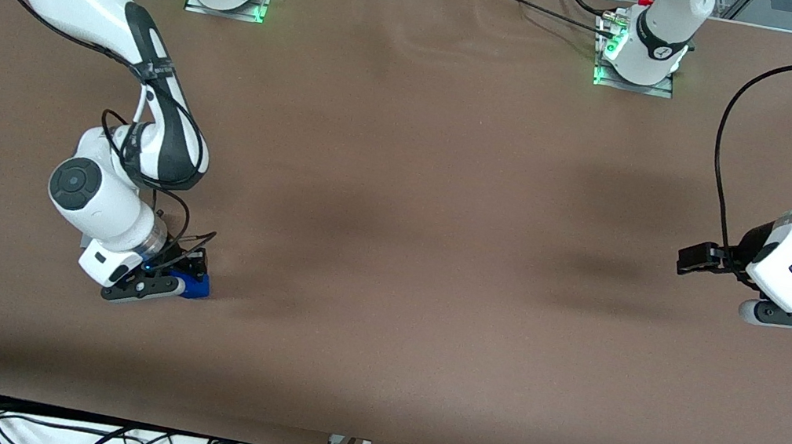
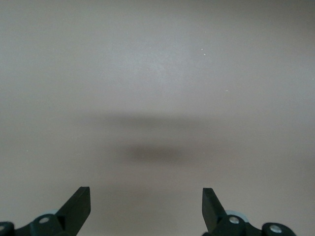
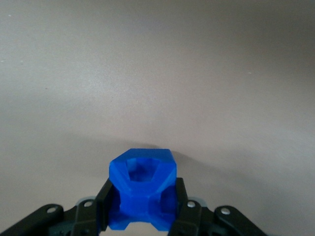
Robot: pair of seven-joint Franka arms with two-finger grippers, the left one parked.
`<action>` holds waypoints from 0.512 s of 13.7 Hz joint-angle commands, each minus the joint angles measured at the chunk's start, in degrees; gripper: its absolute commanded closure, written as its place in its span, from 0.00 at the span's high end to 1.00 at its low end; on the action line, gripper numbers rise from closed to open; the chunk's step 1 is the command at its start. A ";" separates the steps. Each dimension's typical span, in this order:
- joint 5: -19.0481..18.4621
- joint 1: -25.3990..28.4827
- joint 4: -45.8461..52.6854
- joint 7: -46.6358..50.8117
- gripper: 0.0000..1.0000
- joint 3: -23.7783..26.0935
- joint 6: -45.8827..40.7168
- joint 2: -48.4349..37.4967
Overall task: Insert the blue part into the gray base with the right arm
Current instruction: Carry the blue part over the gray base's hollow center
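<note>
2 black fingers (image 3: pixel 104 204) press against the flat sides of the blue part (image 3: pixel 142 194), so the gripper (image 3: pixel 142 209) is clenched on it. Seen from the wrist, this block is glossy bright-blue plastic, faceted like a chunky nut, with a recessed hollow in its upper face and angled notches low on its body. It sits between the fingers and sticks out past their tips, over matte brown table covering (image 3: pixel 157 73).

From the front, the right arm (image 1: pixel 113 153), smooth white with dark-gray joint covers, bends down low toward the working arm's end of the table (image 1: pixel 391 253). Its gripper (image 1: pixel 152 283) is close to the cloth, and the blue part (image 1: pixel 193 287) shows just beside the black fingers.
</note>
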 commanded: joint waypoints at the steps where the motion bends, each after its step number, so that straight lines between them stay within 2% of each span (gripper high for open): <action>1: -0.56 -1.41 -1.83 -1.35 0.18 -0.51 -8.80 -7.83; 4: -0.30 -5.19 -4.73 -11.08 0.18 -0.51 -12.70 -13.29; 7: -0.21 -6.87 -5.00 -14.97 0.18 -1.99 -14.28 -14.89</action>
